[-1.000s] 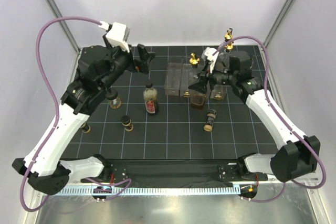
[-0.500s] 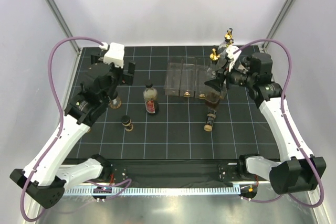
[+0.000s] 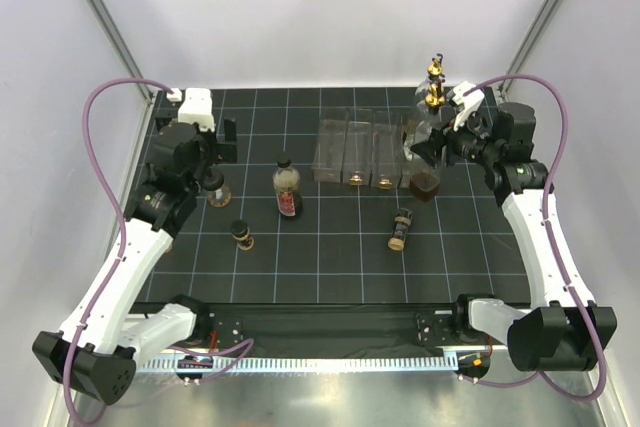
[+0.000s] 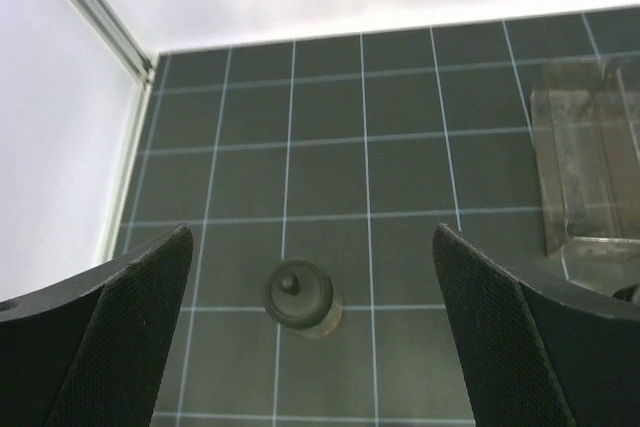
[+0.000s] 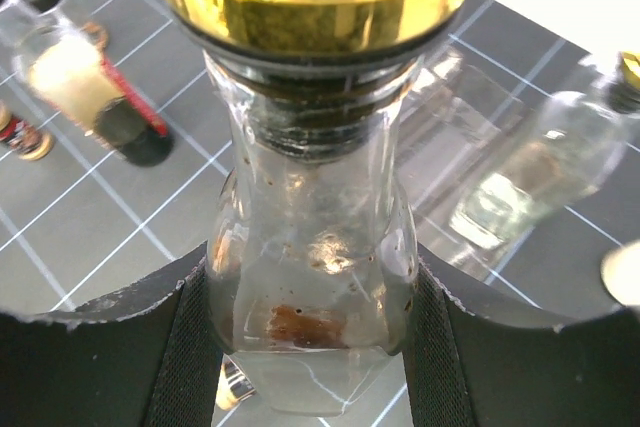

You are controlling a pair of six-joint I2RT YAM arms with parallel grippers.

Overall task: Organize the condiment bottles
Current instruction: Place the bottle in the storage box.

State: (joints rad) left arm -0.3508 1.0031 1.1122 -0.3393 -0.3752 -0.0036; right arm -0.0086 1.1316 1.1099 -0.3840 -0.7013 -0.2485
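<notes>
Right wrist view alone: right gripper [image 5: 312, 352] clamps gold-spouted bottle [image 5: 310, 197].

Right gripper [image 3: 428, 152], clamped on a gold-spouted bottle [image 3: 425, 184], has carried it from mid-frame rightward to the right end of the rack [image 3: 345, 152]. Left gripper [image 3: 227, 139] has drawn back leftward.

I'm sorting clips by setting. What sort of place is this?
Probably a robot lab test cell: plain white walls on a metal frame box in a black gridded mat, with a left arm and right arm bolted at its near edge.
</notes>
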